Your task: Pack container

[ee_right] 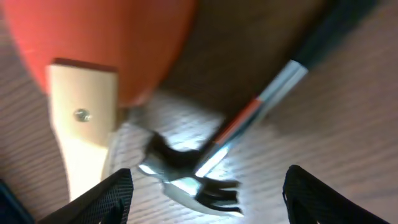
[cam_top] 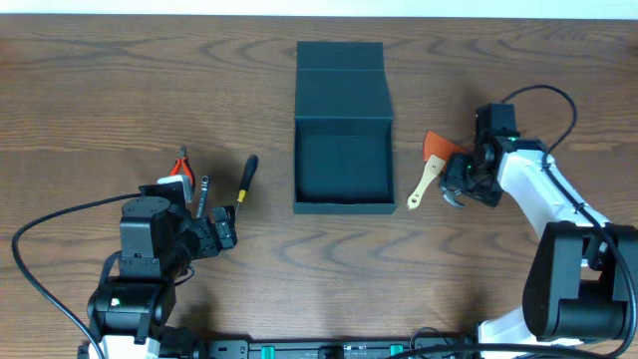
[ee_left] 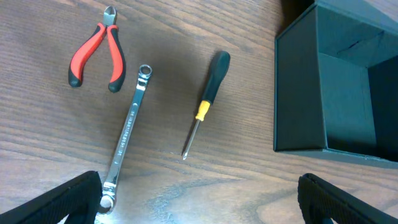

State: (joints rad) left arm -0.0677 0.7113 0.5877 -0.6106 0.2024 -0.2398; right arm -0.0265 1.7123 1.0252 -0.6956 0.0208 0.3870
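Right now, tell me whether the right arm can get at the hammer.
Probably yes: the right gripper hangs open over the hammer, nothing between; the scraper lies close beside it.

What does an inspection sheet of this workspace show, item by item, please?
Surface: wooden table.
Job's things: container, lid open, empty; pliers, wrench, screwdriver left of it; hammer, orange scraper right of it.
Clutter: nothing seen.
Grippers: left gripper open, empty; right gripper open, jaws either side of the hammer head, not touching.
Cables: left cable and right cable, black, one at each arm.
Surroundings: nothing seen.
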